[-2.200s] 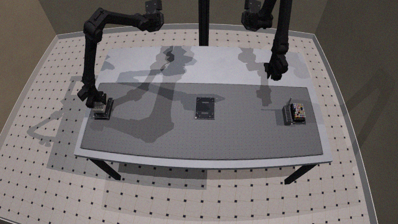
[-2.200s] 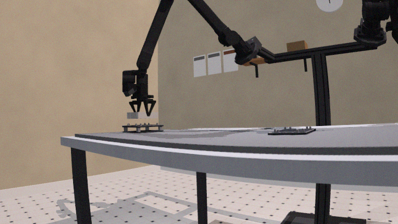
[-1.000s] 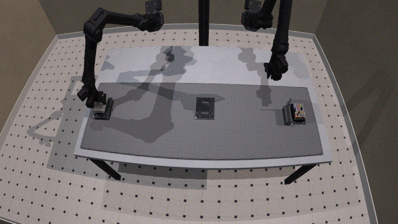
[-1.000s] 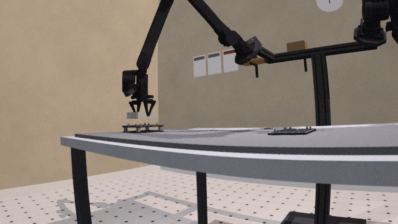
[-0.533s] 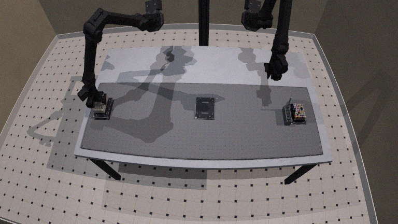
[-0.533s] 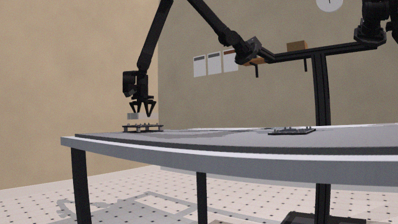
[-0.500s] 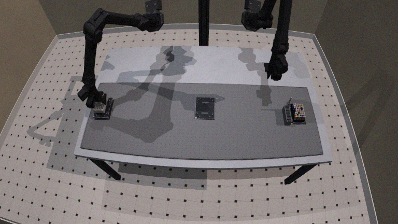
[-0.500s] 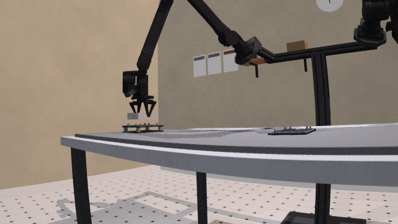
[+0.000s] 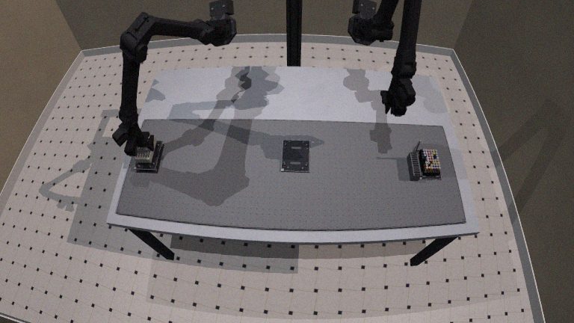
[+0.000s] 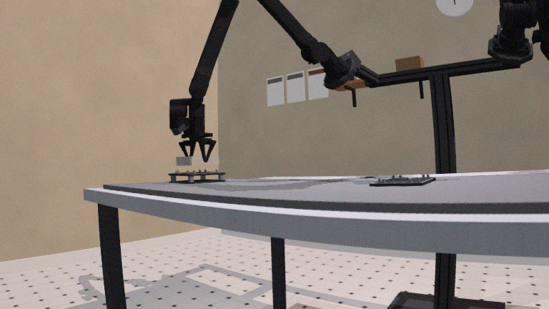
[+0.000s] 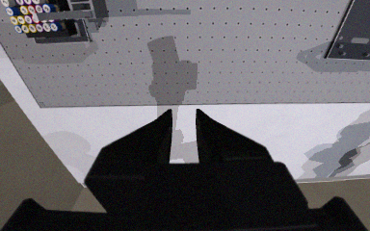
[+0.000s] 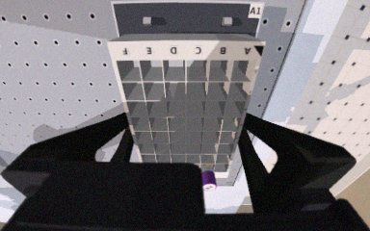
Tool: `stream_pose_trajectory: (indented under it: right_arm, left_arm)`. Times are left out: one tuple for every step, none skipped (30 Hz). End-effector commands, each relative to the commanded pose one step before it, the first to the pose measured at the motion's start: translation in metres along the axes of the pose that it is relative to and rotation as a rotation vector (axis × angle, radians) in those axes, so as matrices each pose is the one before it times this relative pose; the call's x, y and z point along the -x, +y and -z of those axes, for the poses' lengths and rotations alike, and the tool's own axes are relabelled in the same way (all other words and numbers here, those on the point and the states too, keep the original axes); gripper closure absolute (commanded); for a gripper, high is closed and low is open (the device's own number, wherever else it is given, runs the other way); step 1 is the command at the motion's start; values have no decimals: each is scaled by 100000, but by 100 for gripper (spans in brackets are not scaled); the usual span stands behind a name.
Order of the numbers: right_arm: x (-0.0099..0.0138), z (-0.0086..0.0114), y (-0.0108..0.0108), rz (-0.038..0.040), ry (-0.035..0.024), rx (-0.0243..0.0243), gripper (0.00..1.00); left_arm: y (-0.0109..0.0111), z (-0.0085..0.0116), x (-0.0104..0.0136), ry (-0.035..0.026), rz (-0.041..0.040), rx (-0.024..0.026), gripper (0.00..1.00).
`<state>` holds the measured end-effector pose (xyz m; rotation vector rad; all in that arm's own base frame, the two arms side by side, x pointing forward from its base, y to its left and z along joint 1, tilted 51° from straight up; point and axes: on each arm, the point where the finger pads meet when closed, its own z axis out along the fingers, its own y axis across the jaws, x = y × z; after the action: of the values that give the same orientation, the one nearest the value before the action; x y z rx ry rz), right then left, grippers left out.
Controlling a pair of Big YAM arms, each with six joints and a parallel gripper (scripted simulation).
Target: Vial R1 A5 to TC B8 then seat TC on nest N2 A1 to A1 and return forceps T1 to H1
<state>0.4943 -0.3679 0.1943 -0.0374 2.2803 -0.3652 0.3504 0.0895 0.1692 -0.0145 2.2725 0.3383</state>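
Observation:
The white tube carrier TC (image 9: 146, 157) (image 10: 196, 161) (image 12: 185, 96) hangs level a little above the raised nest N2 (image 9: 148, 170) (image 10: 196, 176) (image 12: 188, 19); a gap shows between them. My right gripper (image 9: 141, 150) (image 10: 196, 154) (image 12: 186, 115) is shut on TC across its width. TC's A1 triangle lies toward N2's A1 label (image 12: 255, 10). A purple-capped vial (image 12: 208, 179) stands in TC near the wrist camera. My left gripper (image 9: 391, 110) (image 11: 184, 115) hangs high over the table's back, fingers slightly apart and empty. The vial rack R1 (image 9: 424, 160) (image 11: 31, 16) holds several coloured vials.
The slotted holder H1 (image 9: 415, 164) stands beside R1, with thin forceps (image 9: 418, 146) sticking up from it. A flat dark nest plate (image 9: 295, 155) (image 10: 402, 180) (image 11: 354, 34) lies mid-table. N2 sits near the table's end edge. A black gantry stands behind the table.

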Motion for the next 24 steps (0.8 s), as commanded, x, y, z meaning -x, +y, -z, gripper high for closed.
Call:
stream_pose_trajectory:
  right_arm:
    - [1089,-608,-401,-380,-1529,-579,100]
    - [10,-20,-5,-5,20,-7,100]
    - [27,-28,24,28,9,36,100]
    - [49,-37,61,62,-24,114,100]
    - [46,-37,58,61,-7,94,100]
    - [27,-28,24,26,8,39,100]
    - [26,-26,18,21,-13,36,100]
    - [11,-19,-11,-4,-12,-17,100]
    - [0,-13,-35,-22,-16,-64,100]
    - [-5,-10,-47,-27,-27,-91,100]
    - [-16,-13,-23,-36,30,-31,100]
    - [-7,-21,12,-13,42,32,100]
    - [15,-32,40,39,-22,47,100]
    - [-23,-45,80,30,33,110,100]
    - [16,-29,43,31,4,70,100]
    - [0,0,0,0,0,0,100]
    - [0,0,0,0,0,0,100]
    - [-75,41,-199,-208,68,-263,100]
    - [36,-15,-32,36,-106,-95,100]
    - [26,-25,7,44,-64,-26,100]
    - [8,-32,59,18,53,128,100]
    - [15,-32,52,30,30,94,100]
    - [22,-28,25,37,-18,22,100]
    - [37,-28,19,54,-76,3,100]
  left_arm:
    - [297,188,677,-1235,1456,638,77]
    - [0,0,0,0,0,0,77]
    - [0,0,0,0,0,0,77]
    - [0,0,0,0,0,0,77]
    - [0,0,0,0,0,0,77]
    - [0,0,0,0,0,0,77]
    - [0,0,0,0,0,0,77]
    - [0,0,0,0,0,0,77]
    - [0,0,0,0,0,0,77]
    - [0,0,0,0,0,0,77]
    - [0,0,0,0,0,0,77]
    - [0,0,0,0,0,0,77]
    - [0,0,0,0,0,0,77]
    - [0,0,0,0,0,0,77]
    - [0,0,0,0,0,0,77]
    - [0,0,0,0,0,0,77]
    - [0,0,0,0,0,0,77]
    - [0,0,0,0,0,0,77]
    - [0,0,0,0,0,0,77]
    - [0,0,0,0,0,0,77]
    - [0,0,0,0,0,0,77]
    - [0,0,0,0,0,0,77]
    - [0,0,0,0,0,0,77]
    - [0,0,0,0,0,0,77]
